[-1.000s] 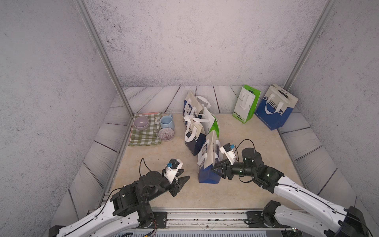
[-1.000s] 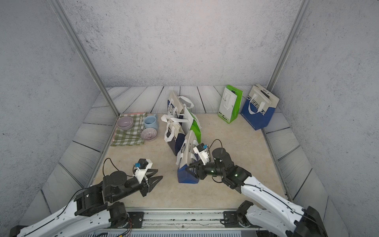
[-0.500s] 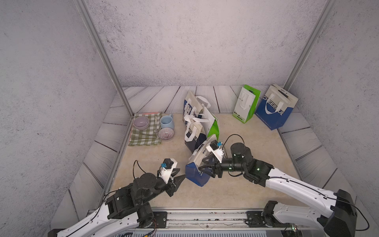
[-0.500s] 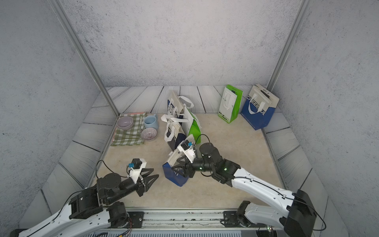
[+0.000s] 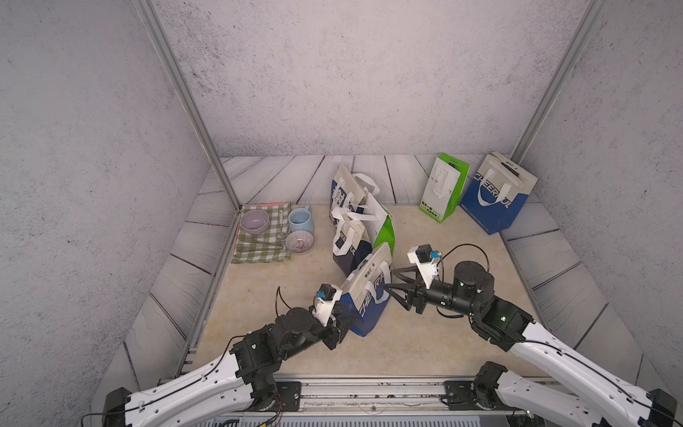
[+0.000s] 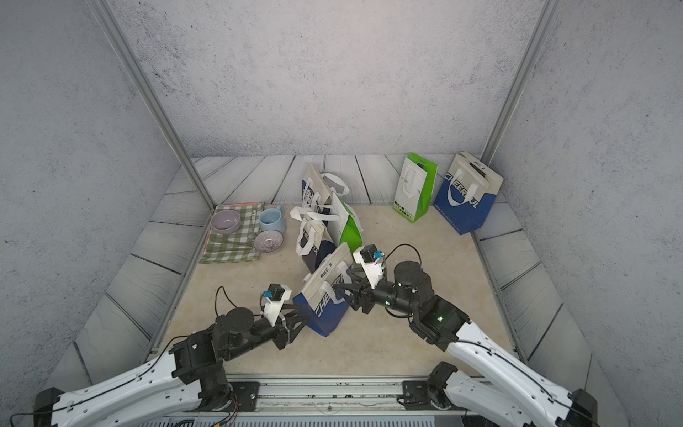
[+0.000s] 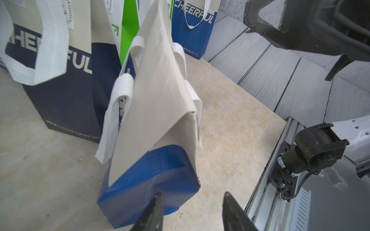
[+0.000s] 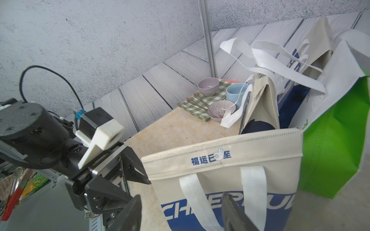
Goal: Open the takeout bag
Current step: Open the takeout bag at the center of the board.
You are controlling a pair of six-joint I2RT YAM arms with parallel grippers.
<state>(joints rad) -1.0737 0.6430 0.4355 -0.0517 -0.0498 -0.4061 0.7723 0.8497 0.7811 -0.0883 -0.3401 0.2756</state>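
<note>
Takeout bag: here it is, the beige and blue fabric bag lettered CHEERFUL with white strap handles [image 5: 366, 295], just off the centre of the beige stone-look table [image 5: 425, 340] towards 6 o'clock
Bag pose: tilted, rim leaning towards 12 o'clock, blue base towards 7 o'clock; seen from the left wrist [image 7: 160, 120] the two sides lie flat together, mouth closed
Left gripper: in at the bag's 7 o'clock [image 6: 301, 317], jaws spread; in its own wrist view [image 7: 191, 195] one finger overlaps the blue base and the other stands clear beside it, nothing pinched
Right gripper: at the bag's 3 o'clock [image 5: 390, 281], jaws parted, tips right up by the printed side; in the right wrist view [image 8: 181, 197] a white handle hangs between the two fingers, and whether they touch the fabric I cannot tell
Behind the bag: a huddle of three more fabric bags, navy, beige and green [image 5: 354, 222], just beside it at 12 o'clock
Far corner: green and white bag [image 5: 443, 188] and blue and beige bag [image 5: 497, 196] upright at 1 to 2 o'clock
Tableware: green checked cloth [image 5: 258, 244] at 10 o'clock carrying a lilac bowl [image 5: 254, 221], with a pale blue mug [image 5: 300, 220] and a striped bowl [image 5: 299, 242] at its edge
</note>
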